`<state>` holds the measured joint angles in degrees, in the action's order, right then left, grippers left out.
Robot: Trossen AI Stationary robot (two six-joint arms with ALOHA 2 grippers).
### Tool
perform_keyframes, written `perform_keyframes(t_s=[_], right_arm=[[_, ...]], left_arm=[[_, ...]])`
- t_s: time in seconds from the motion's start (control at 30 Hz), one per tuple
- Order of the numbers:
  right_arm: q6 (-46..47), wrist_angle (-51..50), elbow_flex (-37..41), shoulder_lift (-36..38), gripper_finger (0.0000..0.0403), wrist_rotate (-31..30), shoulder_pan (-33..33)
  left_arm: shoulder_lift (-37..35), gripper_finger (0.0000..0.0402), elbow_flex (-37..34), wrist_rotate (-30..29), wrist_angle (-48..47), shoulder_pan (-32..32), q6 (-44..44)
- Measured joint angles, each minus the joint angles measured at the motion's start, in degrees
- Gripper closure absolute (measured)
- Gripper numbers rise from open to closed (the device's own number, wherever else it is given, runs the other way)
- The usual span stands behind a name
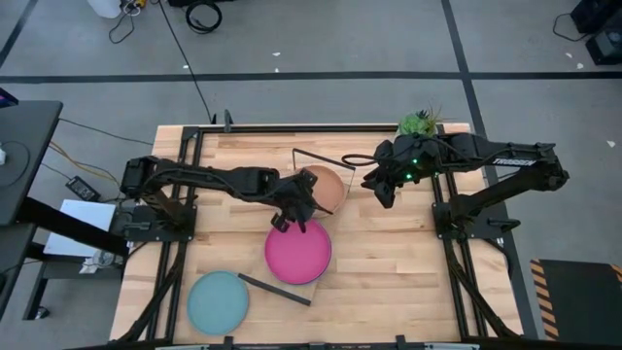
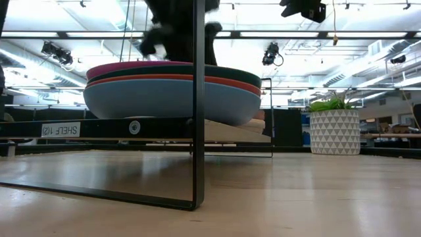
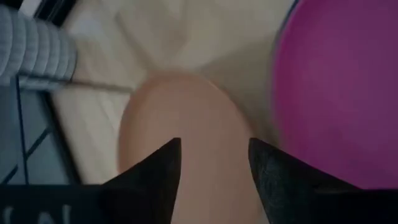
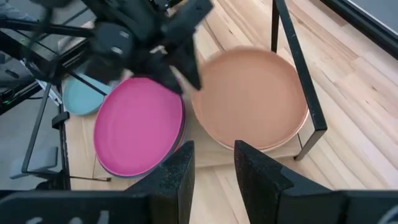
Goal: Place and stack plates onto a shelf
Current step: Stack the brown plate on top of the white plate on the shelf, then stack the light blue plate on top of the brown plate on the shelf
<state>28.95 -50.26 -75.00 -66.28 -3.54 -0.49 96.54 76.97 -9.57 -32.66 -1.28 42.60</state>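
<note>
The shelf point(image 4: 205, 152) carries two piles. A stack topped by a magenta plate point(image 1: 298, 251) point(image 4: 140, 124) lies on its near half; the low view shows the stack point(image 2: 171, 92) with teal, orange and pale blue plates underneath. A tan-brown plate point(image 1: 328, 190) point(image 4: 249, 99) lies on the far half. A light blue plate point(image 1: 218, 301) rests flat on the table, near left. My left gripper point(image 1: 290, 212) point(image 3: 214, 168) is open, hovering over the tan plate's point(image 3: 186, 124) edge beside the magenta one point(image 3: 342, 87). My right gripper point(image 1: 382, 190) point(image 4: 214, 165) is open, raised right of the shelf.
A potted plant point(image 1: 418, 123) point(image 2: 335, 128) stands at the table's far right. The shelf's black wire frame point(image 2: 198, 99) point(image 4: 298, 68) rises at each end, with one black bar point(image 1: 275, 290) near the light blue plate. Bare wood lies to the near right.
</note>
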Motion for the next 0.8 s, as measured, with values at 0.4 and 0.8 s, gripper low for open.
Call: perform_keyframes(t_s=[0.4, 0.8], right_arm=[[-0.26, 1.20, 2.25, -0.26, 0.0284, -3.63, 4.10], [0.87, 6.77, 8.33, -0.23, 0.0284, -10.77, 11.84]], left_arm=[[-10.17, 0.0219, 0.02, 11.50, -6.96, -0.49, -19.36], [-20.56, 0.0231, 0.02, 33.07, -13.12, -12.65, -38.93]])
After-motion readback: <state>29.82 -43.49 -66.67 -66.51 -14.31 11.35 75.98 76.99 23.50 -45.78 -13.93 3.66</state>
